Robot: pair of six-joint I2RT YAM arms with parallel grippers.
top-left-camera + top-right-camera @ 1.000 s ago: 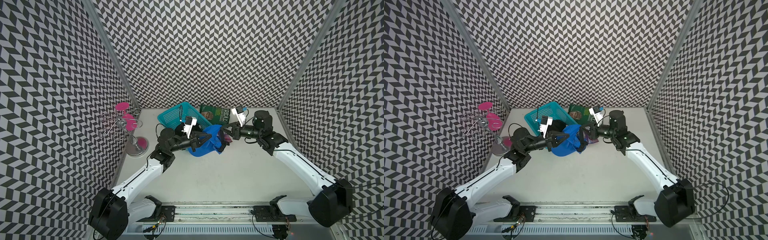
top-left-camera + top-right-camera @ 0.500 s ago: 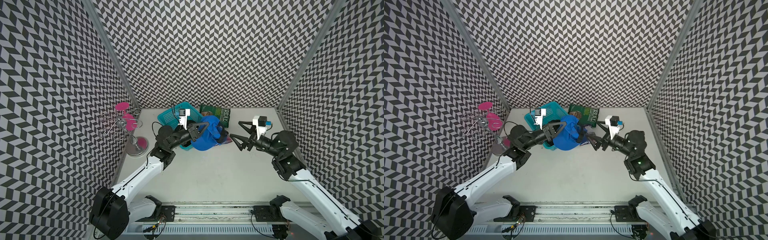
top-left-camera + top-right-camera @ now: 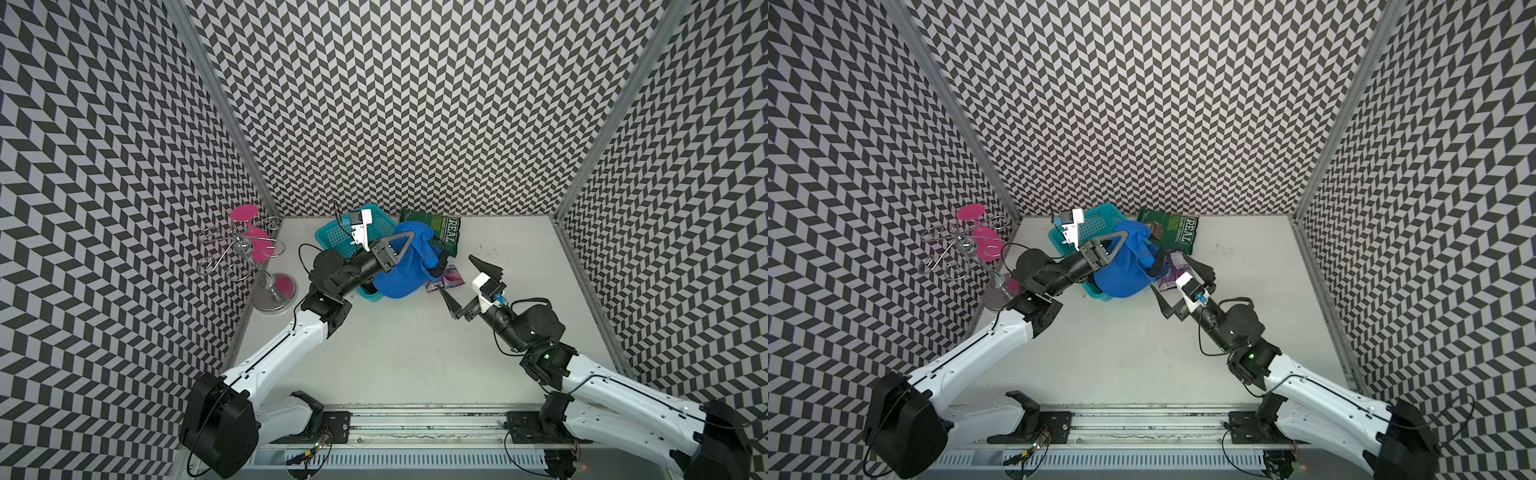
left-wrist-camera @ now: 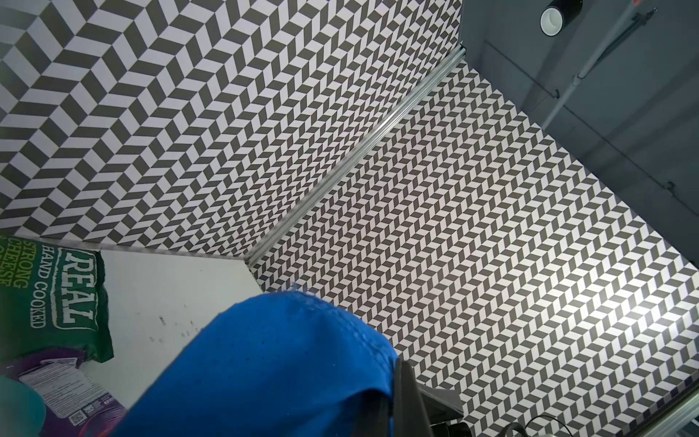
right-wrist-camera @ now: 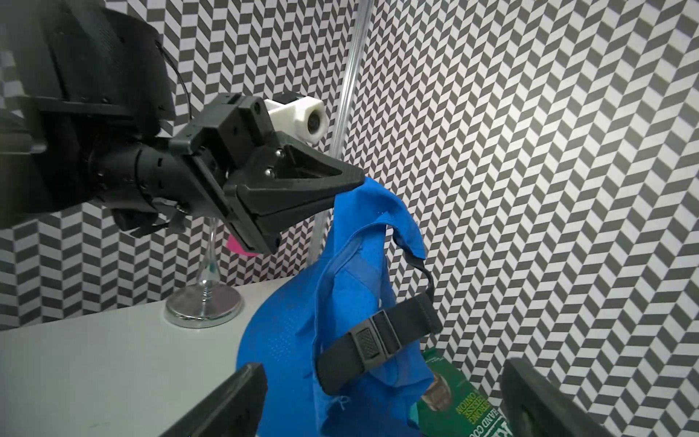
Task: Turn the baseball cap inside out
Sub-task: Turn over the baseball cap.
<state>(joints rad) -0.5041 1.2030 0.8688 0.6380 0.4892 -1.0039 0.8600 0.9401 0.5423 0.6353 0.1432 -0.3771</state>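
Left hand is clenched on a fabric edge of the blue baseball cap, holding it up off the counter, above the near corner of the teal basket. In the right wrist view the cap hangs limp from the pinched fingertips, with its black strap buckled across the opening. Right hand is spread wide and empty, on the right arm's side of the basket, past the cap and not touching it. A purple packet and a green crisp bag lie on that same side of the basket. A wire stand with pink discs is on the basket's opposite side.
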